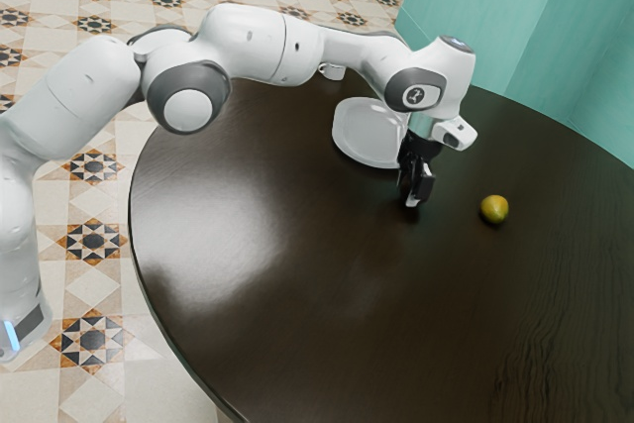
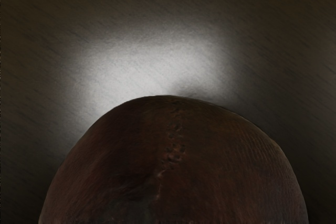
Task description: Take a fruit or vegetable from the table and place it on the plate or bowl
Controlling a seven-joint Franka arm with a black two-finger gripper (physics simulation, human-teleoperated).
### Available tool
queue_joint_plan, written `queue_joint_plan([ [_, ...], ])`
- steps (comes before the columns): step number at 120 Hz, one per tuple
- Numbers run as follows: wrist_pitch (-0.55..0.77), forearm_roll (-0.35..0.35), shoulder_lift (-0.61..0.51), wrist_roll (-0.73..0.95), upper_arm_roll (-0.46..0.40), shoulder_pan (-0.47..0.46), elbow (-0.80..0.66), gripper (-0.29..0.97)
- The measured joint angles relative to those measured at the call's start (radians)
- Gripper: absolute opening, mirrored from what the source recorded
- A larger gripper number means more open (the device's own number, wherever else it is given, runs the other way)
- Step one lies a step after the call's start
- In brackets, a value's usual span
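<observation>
My gripper [image 1: 417, 197] hangs straight down with its tips at the dark table [image 1: 297, 274], just in front of the white plate [image 1: 369, 132]. In the wrist view a large, rounded, dark brown fruit [image 2: 173, 171] with a rough seam sits right under my hand. Against the dark table, the exterior view does not let me make it out. A small yellow-green fruit [image 1: 494, 208], like a lemon, lies on the table to the exterior view's right of the gripper, well apart from it. Nothing lies on the plate.
The round table's edge curves along the exterior view's left and bottom. A teal wall [image 1: 555, 17] stands behind the table at the upper right. A small white cup-like thing [image 1: 333, 70] peeks out behind my forearm.
</observation>
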Motion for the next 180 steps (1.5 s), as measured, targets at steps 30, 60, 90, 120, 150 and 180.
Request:
queue_joint_plan([
  [30,0.0,0.009,-0.016,-0.001,0.002,0.0,0.013,0.33],
  [60,-0.001,0.035,-0.037,-0.002,0.021,0.009,0.035,0.26],
  [90,0.023,0.043,-0.036,0.006,0.04,0.097,0.071,0.26],
  [120,0.123,0.044,-0.024,0.023,0.021,0.169,0.072,0.27],
  [150,0.075,0.044,-0.024,0.04,0.009,0.21,0.072,0.27],
  [180,-0.046,0.043,-0.025,0.06,0.009,0.221,0.072,0.27],
])
